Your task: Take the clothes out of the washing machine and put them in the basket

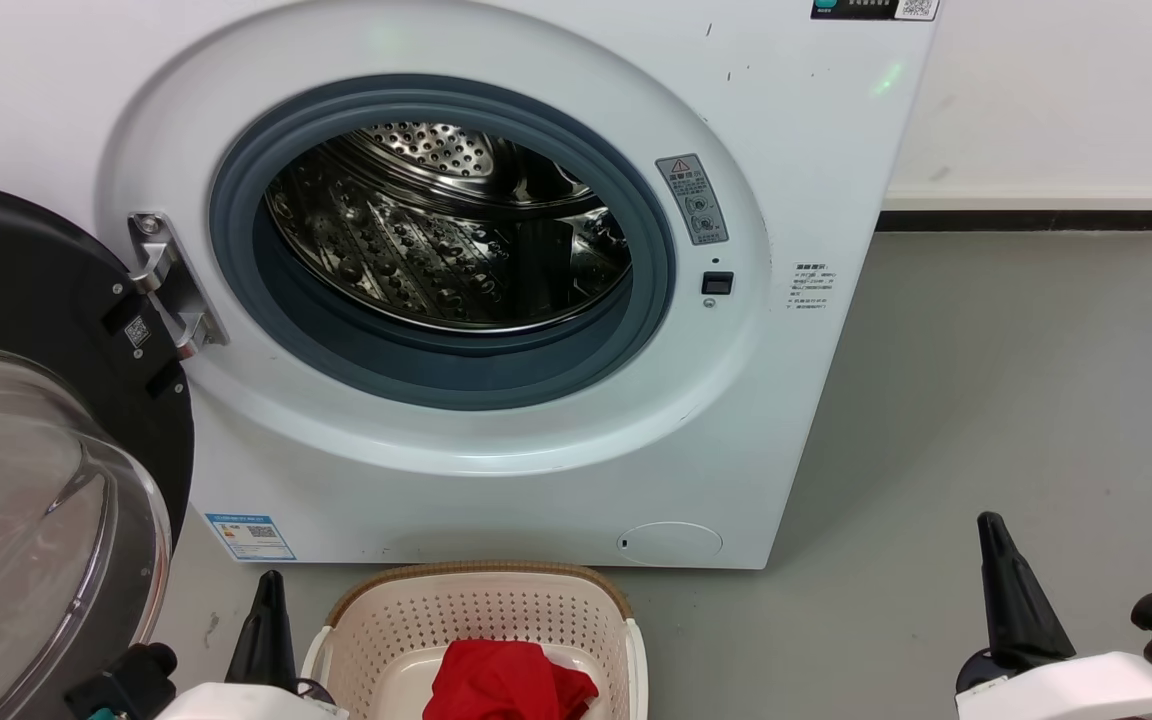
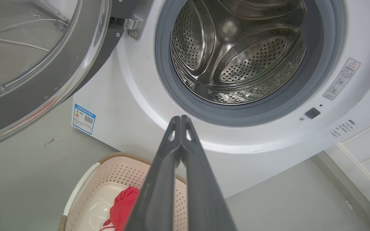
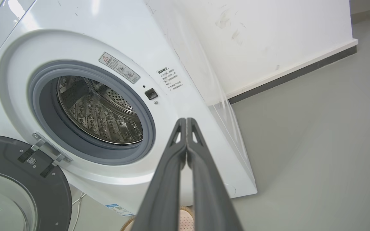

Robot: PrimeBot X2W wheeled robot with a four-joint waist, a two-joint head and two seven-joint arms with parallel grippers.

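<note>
nearby, clothes [image 1: 506, 685] in basket [image 1: 481, 571] beside left claw [image 1: 271, 585], right claw [image 1: 991, 527] well apart, both pressed together

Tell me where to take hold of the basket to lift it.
Probably by its white side handles, one on each side, coming from above: the basket sits upright on the floor, open top up, and the handles bow out from its rim.
</note>
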